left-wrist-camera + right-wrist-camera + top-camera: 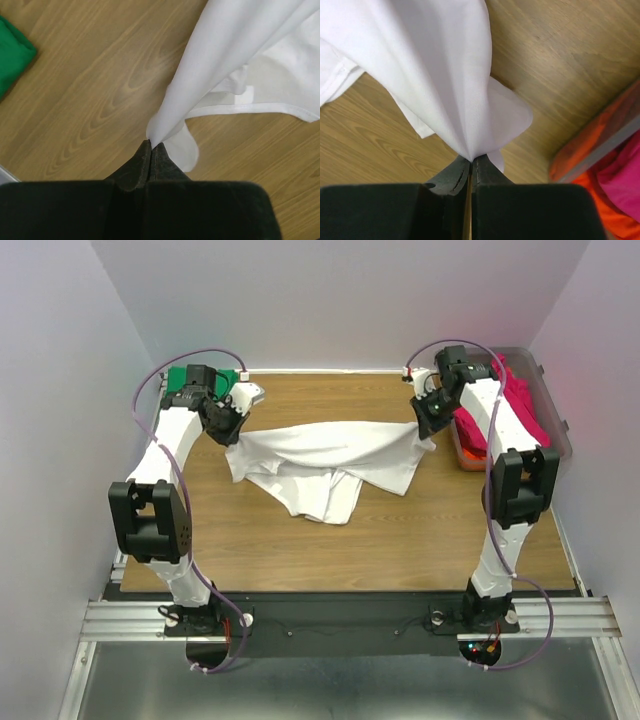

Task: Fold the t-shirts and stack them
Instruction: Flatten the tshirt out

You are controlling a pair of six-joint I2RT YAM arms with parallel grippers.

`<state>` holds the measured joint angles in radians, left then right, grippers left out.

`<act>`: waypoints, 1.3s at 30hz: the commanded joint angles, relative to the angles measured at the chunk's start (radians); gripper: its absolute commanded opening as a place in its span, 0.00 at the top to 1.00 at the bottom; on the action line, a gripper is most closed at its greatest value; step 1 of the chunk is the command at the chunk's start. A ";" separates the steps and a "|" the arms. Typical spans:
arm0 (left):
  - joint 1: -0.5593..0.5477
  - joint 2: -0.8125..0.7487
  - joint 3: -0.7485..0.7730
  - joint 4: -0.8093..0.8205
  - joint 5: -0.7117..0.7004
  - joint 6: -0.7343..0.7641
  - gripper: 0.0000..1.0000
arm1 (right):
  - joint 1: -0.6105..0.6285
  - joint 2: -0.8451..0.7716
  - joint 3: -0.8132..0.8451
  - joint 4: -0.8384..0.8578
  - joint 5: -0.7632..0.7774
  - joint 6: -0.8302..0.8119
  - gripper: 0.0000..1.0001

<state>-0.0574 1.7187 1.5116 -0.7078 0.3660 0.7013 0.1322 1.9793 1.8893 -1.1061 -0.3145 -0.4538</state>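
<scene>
Clamped together, the jaws of the left gripper pinch a gathered point of the white t-shirt, low in the middle of the left wrist view. The cloth fans out from that pinch toward the upper right of the frame, and a small flap curls just to the right of the fingertips. The right gripper is likewise clenched on a bunched point of the same shirt, low centre in the right wrist view. From there the fabric spreads up and to the left, with a rounded flap hanging to the right of the pinch.

Seen from the top camera, the white shirt spans the gap between the two grippers across the upper middle of the frame. Its lower part lies rumpled on the wooden table just below centre.

Further out, the green t-shirt sits at the table's upper left corner, behind the left gripper and apart from the white cloth. At the upper right a clear plastic tub holds the magenta-pink t-shirt, with the orange t-shirt showing at the tub's lower end. The right arm crosses in front of the tub's left side
</scene>
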 commanded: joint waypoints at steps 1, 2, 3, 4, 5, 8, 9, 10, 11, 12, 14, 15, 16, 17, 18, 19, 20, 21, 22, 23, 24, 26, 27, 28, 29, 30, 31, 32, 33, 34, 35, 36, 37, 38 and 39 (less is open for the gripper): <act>0.021 -0.070 0.047 -0.022 -0.036 0.049 1.00 | 0.011 0.019 0.070 -0.061 0.098 -0.054 0.99; 0.030 -0.065 0.065 -0.031 -0.033 0.052 1.00 | 0.007 0.019 0.083 -0.061 0.104 -0.056 0.99; 0.036 -0.056 0.082 -0.062 -0.029 0.061 1.00 | 0.000 0.019 0.096 -0.061 0.115 -0.060 0.99; 0.050 -0.036 0.125 -0.083 -0.012 0.067 1.00 | -0.006 0.018 0.120 -0.061 0.123 -0.065 0.99; 0.050 -0.028 0.146 -0.100 -0.004 0.069 1.00 | -0.011 0.018 0.134 -0.061 0.132 -0.068 1.00; 0.079 0.002 0.235 -0.163 0.039 0.083 1.00 | -0.023 0.023 0.204 -0.063 0.152 -0.080 0.99; 0.079 0.015 0.255 -0.185 0.063 0.078 1.00 | -0.025 0.030 0.224 -0.070 0.155 -0.088 0.99; 0.079 0.024 0.287 -0.203 0.082 0.081 1.00 | -0.025 0.038 0.244 -0.083 0.150 -0.089 0.99; 0.077 0.034 0.304 -0.231 0.103 0.098 1.00 | -0.025 0.049 0.284 -0.099 0.144 -0.092 0.99; 0.079 0.059 0.320 -0.298 0.146 0.110 1.00 | -0.025 0.067 0.294 -0.132 0.126 -0.095 0.99; 0.079 0.077 0.325 -0.347 0.171 0.128 1.00 | -0.026 0.076 0.285 -0.153 0.103 -0.102 0.99; 0.079 0.082 0.312 -0.363 0.188 0.132 1.00 | -0.025 0.079 0.243 -0.150 0.082 -0.103 1.00; 0.079 0.084 0.279 -0.360 0.189 0.136 1.00 | -0.026 0.082 0.216 -0.144 0.071 -0.103 0.99; 0.079 0.085 0.262 -0.354 0.189 0.138 1.00 | -0.025 0.090 0.193 -0.133 0.065 -0.103 0.99; 0.080 0.102 0.240 -0.352 0.195 0.151 1.00 | -0.025 0.123 0.159 -0.129 0.045 -0.106 0.99; 0.080 0.102 0.240 -0.352 0.195 0.152 1.00 | -0.025 0.124 0.159 -0.129 0.045 -0.106 0.99; 0.079 0.110 0.242 -0.373 0.197 0.173 1.00 | -0.025 0.136 0.162 -0.138 0.038 -0.115 1.00; 0.079 0.123 0.251 -0.389 0.202 0.187 1.00 | -0.026 0.144 0.178 -0.165 0.025 -0.124 0.99; 0.079 0.125 0.254 -0.401 0.202 0.193 1.00 | -0.026 0.151 0.180 -0.173 0.017 -0.126 0.99; 0.080 0.116 0.252 -0.406 0.200 0.198 1.00 | -0.026 0.141 0.176 -0.175 0.008 -0.128 0.99; 0.080 0.108 0.246 -0.404 0.197 0.202 1.00 | -0.026 0.127 0.168 -0.173 0.003 -0.129 1.00; 0.079 0.090 0.233 -0.407 0.202 0.207 1.00 | -0.026 0.087 0.142 -0.173 0.000 -0.131 1.00; 0.079 0.072 0.219 -0.407 0.203 0.207 1.00 | -0.025 0.070 0.131 -0.175 -0.006 -0.131 0.99; 0.079 0.065 0.210 -0.407 0.206 0.205 1.00 | -0.026 0.055 0.101 -0.175 -0.012 -0.129 0.99; 0.079 0.050 0.184 -0.409 0.212 0.211 1.00 | -0.025 0.018 0.088 -0.178 -0.021 -0.132 0.99; 0.079 0.050 0.183 -0.409 0.215 0.211 1.00 | -0.025 0.004 0.074 -0.178 -0.024 -0.135 0.99; 0.079 0.035 0.153 -0.409 0.217 0.227 1.00 | -0.026 -0.008 0.064 -0.181 -0.023 -0.138 0.99; 0.079 0.029 0.139 -0.409 0.220 0.231 1.00 | -0.026 -0.019 0.050 -0.181 -0.021 -0.143 1.00; 0.079 0.025 0.127 -0.409 0.221 0.236 1.00 | -0.025 -0.025 0.044 -0.179 -0.011 -0.151 0.99; 0.079 0.028 0.112 -0.409 0.223 0.239 1.00 | -0.025 -0.019 0.042 -0.178 -0.008 -0.155 0.99; 0.079 0.035 0.110 -0.409 0.225 0.237 1.00 | -0.026 -0.010 0.041 -0.176 -0.006 -0.157 0.99; 0.079 0.059 0.114 -0.407 0.226 0.236 1.00 | -0.026 0.021 0.045 -0.167 -0.006 -0.155 1.00; 0.079 0.076 0.120 -0.404 0.228 0.237 1.00 | -0.026 0.041 0.050 -0.160 -0.011 -0.152 0.99; 0.083 0.094 0.131 -0.400 0.232 0.231 1.00 | -0.026 0.067 0.069 -0.152 -0.021 -0.142 0.99; 0.083 0.137 0.159 -0.389 0.234 0.221 1.00 | -0.025 0.120 0.092 -0.138 -0.026 -0.135 0.99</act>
<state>0.0196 1.8057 1.6302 -1.0897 0.5636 0.9157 0.1169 2.0037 1.9339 -1.2758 -0.3145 -0.5884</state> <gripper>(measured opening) 0.036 0.030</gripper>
